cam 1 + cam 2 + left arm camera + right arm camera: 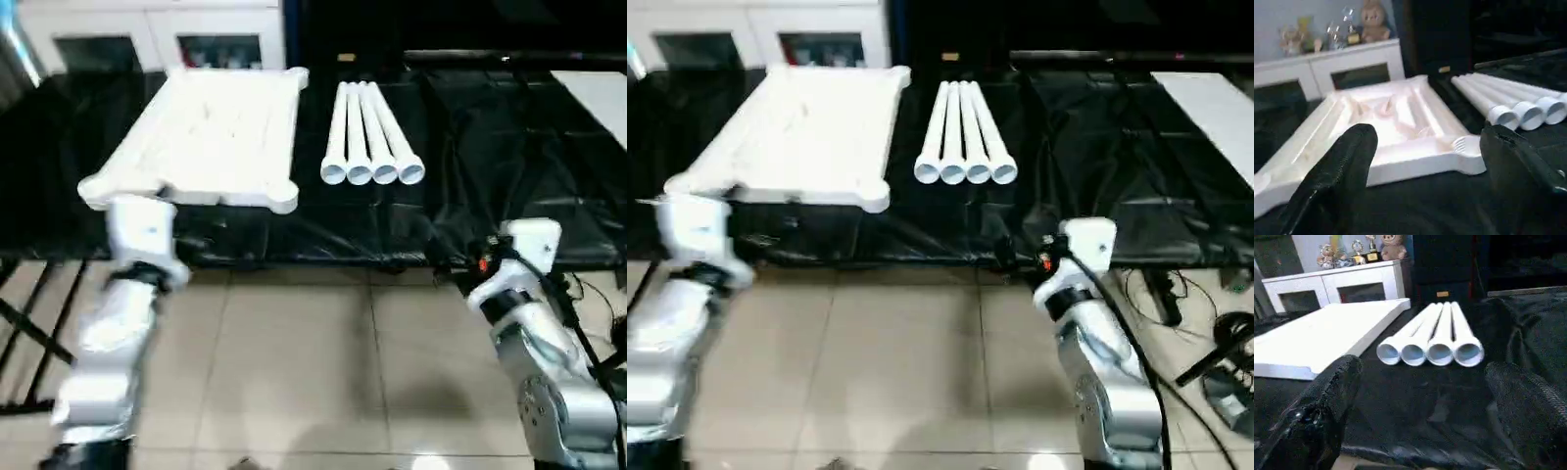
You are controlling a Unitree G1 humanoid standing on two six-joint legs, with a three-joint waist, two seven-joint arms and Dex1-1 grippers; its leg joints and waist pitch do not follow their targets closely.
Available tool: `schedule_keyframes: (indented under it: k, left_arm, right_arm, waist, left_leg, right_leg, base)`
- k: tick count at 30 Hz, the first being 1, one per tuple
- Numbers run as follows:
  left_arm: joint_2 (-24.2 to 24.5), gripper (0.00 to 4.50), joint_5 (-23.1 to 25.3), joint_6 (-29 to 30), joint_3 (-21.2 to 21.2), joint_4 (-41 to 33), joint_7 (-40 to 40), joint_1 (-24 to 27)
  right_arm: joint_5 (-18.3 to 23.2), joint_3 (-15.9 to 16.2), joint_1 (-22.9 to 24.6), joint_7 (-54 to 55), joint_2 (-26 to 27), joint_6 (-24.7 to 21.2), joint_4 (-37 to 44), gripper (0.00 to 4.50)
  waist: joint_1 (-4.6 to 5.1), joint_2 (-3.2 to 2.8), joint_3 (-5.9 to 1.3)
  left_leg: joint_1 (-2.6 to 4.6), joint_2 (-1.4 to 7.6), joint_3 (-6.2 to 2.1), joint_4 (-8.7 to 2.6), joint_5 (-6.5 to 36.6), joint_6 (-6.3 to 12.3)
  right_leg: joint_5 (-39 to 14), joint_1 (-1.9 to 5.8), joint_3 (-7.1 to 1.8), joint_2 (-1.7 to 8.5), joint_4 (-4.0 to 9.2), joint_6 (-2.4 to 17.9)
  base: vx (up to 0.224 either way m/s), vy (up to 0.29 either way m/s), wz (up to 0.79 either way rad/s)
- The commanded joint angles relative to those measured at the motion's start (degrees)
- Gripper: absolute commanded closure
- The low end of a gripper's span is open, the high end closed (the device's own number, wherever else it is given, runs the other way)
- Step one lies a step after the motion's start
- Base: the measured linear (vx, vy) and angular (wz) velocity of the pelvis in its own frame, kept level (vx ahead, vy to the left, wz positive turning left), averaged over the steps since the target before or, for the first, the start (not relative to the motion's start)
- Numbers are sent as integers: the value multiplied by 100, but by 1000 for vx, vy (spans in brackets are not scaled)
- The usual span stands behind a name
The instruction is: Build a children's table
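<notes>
White tabletop (211, 132) lies ribbed side up on black-covered table (490, 137), upper left of head view. Four white legs (367, 137) lie side by side just right of it, open ends toward robot, near but not touching. Left gripper (1425, 171) w/ fingers spread wide, empty, facing tabletop. Right gripper (1420, 411) wide open too, empty, facing legs. White cabinet (1327, 68) behind.
</notes>
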State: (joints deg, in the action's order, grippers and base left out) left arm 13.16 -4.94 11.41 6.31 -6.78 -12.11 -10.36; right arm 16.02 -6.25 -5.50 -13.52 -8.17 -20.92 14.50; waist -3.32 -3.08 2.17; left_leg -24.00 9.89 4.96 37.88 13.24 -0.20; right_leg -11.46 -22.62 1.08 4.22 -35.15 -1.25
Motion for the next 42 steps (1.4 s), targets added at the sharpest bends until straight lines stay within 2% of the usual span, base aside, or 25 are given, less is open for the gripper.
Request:
schedule_keyframes:
  k: [1,2,3,5,6,7,11,16,21,22,24,25,28,30,32,33,34,35,36,37,38,39,40,41,42]
  left_arm:
    - [-9,69,-84,235,118,250,48,-180]
    - [-9,69,-84,235,118,250,48,-180]
    - [-20,69,-140,295,62,465,75,-361]
    - [-22,69,-13,334,-213,837,72,-656]
    - [-22,69,-13,334,-213,837,72,-656]
    - [39,69,195,611,-403,883,99,-689]
    - [116,69,321,546,-384,519,2,-380]
    - [89,69,235,757,-235,-158,130,-27]
    - [-34,69,47,985,-75,-359,320,-151]
    - [-33,69,41,973,-71,-345,308,-183]
    - [-28,69,29,977,-61,-290,288,-257]
    - [-11,69,18,961,-51,-212,258,-337]
    - [-3,69,7,978,15,-149,249,-365]
    - [-22,69,24,999,76,-102,342,-335]
    - [-25,69,17,980,113,-131,362,-255]
    - [-8,69,26,991,102,-157,356,-239]
    - [-4,69,19,991,113,-155,368,-252]
    - [-11,69,-12,1005,131,-149,373,-268]
    - [-4,69,-23,1020,141,-140,379,-287]
    - [6,69,-52,1017,158,-120,371,-313]
    - [17,69,-89,1019,170,-103,341,-334]
    - [32,69,-102,1018,171,-91,318,-344]
    - [55,69,-80,993,161,-51,291,-355]
    - [73,69,-58,968,151,-12,268,-363]
    - [80,69,-42,946,144,38,256,-380]
  right_arm:
    - [-3,101,-50,-10,-69,-201,-177,0]
    - [-3,101,-50,-10,-69,-201,-177,0]
    - [0,164,-38,-32,-183,-263,-252,0]
    - [21,213,-66,-66,-324,-307,-384,0]
    - [21,213,-66,-66,-324,-307,-384,0]
    - [42,177,-104,-49,-304,-341,-398,0]
    - [26,21,-155,74,-123,-582,-338,0]
    - [82,-1,68,215,0,-522,-304,0]
    - [-107,179,-170,211,-84,-305,-566,0]
    - [-123,194,-206,182,-85,-295,-589,0]
    - [-194,254,-288,118,-102,-229,-665,0]
    - [-212,296,-389,50,-97,-208,-763,0]
    - [-191,350,-550,-96,-89,-153,-861,0]
    - [-176,374,-650,-149,-89,-113,-937,0]
    - [-199,415,-757,-187,-98,-50,-1035,0]
    - [-206,426,-780,-184,-94,-6,-1060,0]
    - [-110,386,-820,-192,-27,-7,-1105,0]
    - [-66,374,-852,-206,3,7,-1149,0]
    - [-87,402,-885,-208,8,38,-1193,0]
    - [-125,422,-926,-212,30,57,-1252,0]
    - [-158,431,-959,-202,50,80,-1295,0]
    - [-182,426,-975,-173,76,108,-1319,0]
    - [-197,416,-988,-147,104,139,-1346,0]
    - [-206,412,-989,-126,122,159,-1360,0]
    - [-254,417,-982,-77,127,192,-1373,0]
  waist:
    - [136,-70,-302]
    - [219,-141,-313]
    - [248,-87,-275]
    - [241,25,-218]
    - [241,25,-218]
    - [269,56,-187]
    - [254,172,-258]
    - [304,318,-265]
    - [399,346,-165]
    - [323,298,-161]
    - [401,315,-153]
    - [421,253,-172]
    - [475,207,-149]
    - [487,156,-206]
    - [536,122,-237]
    - [626,70,-285]
    - [803,74,-380]
    - [628,182,-308]
    - [617,254,-284]
    - [493,383,-186]
    - [323,672,-177]
    - [157,810,-59]
    - [57,758,-209]
    - [15,759,-180]
    - [-19,720,-196]
  left_leg:
    - [344,194,37,-669,-135,1007]
    - [418,321,-60,-712,12,1104]
    - [385,339,-37,-760,222,975]
    - [417,285,110,-911,1924,-236]
    - [417,285,110,-911,1924,-236]
    - [442,180,178,-932,2772,-792]
    - [269,160,235,-929,1909,-631]
    - [285,147,319,-878,2333,-478]
    - [571,82,362,-849,3419,-286]
    - [11,-103,253,-886,3192,102]
    - [76,-159,238,-709,2909,279]
    - [-32,-147,194,-650,2479,329]
    - [9,-139,120,-780,2538,371]
    - [247,-171,13,-889,2158,729]
    - [610,-179,-264,-898,1461,1608]
    - [1101,-111,-683,-832,1033,2447]
    - [1736,402,-995,-684,100,3038]
    - [1588,699,-1044,-706,-502,3209]
    - [1458,746,-978,-771,-450,3125]
    - [1173,515,-578,-901,39,2506]
    - [826,-162,-96,-723,1079,1619]
    - [677,-572,215,-147,1326,1275]
    - [381,-604,92,406,959,923]
    - [75,-602,-36,536,351,640]
    - [36,-625,-60,521,230,562]
  right_leg:
    - [-997,85,28,-55,291,1477]
    - [-698,49,133,-116,103,1308]
    - [-632,49,148,-107,118,1195]
    - [-872,35,31,55,321,850]
    - [-872,35,31,55,321,850]
    - [-1430,33,-25,140,451,579]
    - [-1115,157,-57,254,469,334]
    - [-1986,81,-72,307,589,359]
    - [-4094,126,145,200,868,121]
    - [-4962,674,416,445,885,-292]
    - [-5325,674,506,658,1040,-211]
    - [-5222,926,642,760,1129,-24]
    - [-4519,1057,861,561,1111,253]
    - [-3170,1119,897,260,1014,722]
    - [-2120,1009,893,-45,743,913]
    - [-1765,650,833,-222,328,734]
    - [-1664,2,528,-146,-224,245]
    - [-1439,-186,263,91,-563,-109]
    - [-1140,-232,106,181,-631,-169]
    - [-436,-158,-94,273,-412,110]
    - [-653,403,-525,331,287,11]
    - [-2394,540,-896,527,777,-87]
    - [-3371,1020,-1300,763,755,474]
    - [-3007,1249,-1166,578,603,452]
    - [-2389,1288,-1186,500,562,496]
  base:
    - [-26,164,-1]
    - [-23,194,4]
    - [-44,198,8]
    - [-52,180,12]
    - [-61,98,15]
    - [-61,98,15]
    - [-12,15,0]
    - [1,-36,1]
    - [25,-70,-1]
    - [35,-59,-5]
    - [54,-7,40]
    - [64,-1,52]
    - [106,-7,56]
    - [161,0,72]
    - [204,-14,78]
    - [260,-24,69]
    - [260,-24,69]
    - [250,-77,43]
    - [211,-116,16]
    - [211,-116,16]
    - [189,-111,11]
    - [172,-124,32]
    - [172,-124,32]
    - [190,-113,16]
    - [215,-75,4]
